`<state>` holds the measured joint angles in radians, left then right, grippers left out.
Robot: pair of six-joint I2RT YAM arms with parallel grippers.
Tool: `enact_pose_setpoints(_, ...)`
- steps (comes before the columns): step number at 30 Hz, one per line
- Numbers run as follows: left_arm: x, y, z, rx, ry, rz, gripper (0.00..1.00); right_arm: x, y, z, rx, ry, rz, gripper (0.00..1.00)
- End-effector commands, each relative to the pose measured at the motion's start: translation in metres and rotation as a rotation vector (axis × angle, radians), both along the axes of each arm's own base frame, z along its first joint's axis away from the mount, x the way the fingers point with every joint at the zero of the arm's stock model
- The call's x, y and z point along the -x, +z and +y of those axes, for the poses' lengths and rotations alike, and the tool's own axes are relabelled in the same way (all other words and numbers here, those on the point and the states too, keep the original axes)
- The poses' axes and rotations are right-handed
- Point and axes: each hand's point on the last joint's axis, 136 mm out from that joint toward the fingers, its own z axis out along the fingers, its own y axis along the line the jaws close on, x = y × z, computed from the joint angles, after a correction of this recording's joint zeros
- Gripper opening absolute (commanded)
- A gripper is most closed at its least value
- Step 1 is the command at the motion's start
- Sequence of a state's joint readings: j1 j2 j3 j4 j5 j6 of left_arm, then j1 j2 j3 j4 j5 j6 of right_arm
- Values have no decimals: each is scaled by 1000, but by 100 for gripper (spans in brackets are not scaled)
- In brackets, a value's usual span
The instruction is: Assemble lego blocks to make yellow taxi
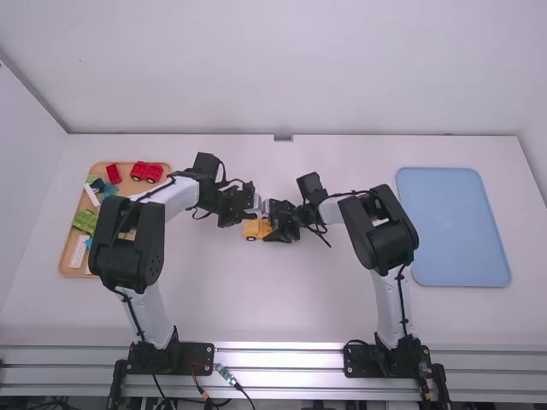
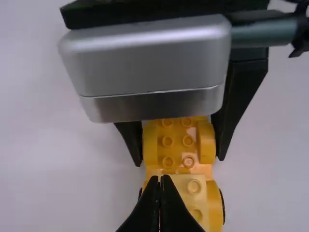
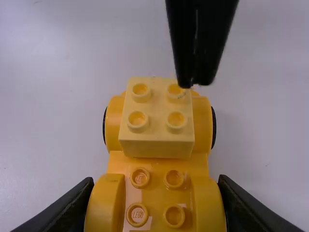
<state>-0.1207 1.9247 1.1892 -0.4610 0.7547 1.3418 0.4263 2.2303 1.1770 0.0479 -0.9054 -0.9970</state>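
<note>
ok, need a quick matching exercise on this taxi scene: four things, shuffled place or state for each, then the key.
1. left gripper
2. right gripper
3. pale-yellow 2x2 brick
4. blue tray

A. right side of the table
B. jaws clamped on the orange-yellow chassis
C. on the chassis, studs up
D. jaws shut, tips at the brick

Pairs: 1-D, 2-B, 3-C, 4-A

The left claw (image 1: 249, 216) is closed, the right claw (image 1: 268, 231) clamped nearby.
</note>
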Motion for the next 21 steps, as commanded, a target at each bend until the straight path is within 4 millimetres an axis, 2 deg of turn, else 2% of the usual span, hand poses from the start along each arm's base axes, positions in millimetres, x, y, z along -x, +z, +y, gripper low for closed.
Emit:
enact_pose_setpoints(1,7,5,-2,18,14,4,2,-6,5,-3,26,-23,-23,49)
enact_pose_setpoints(21,14,-8,2,-2,53,46,2,-6,5,-3,26,-23,-24,49)
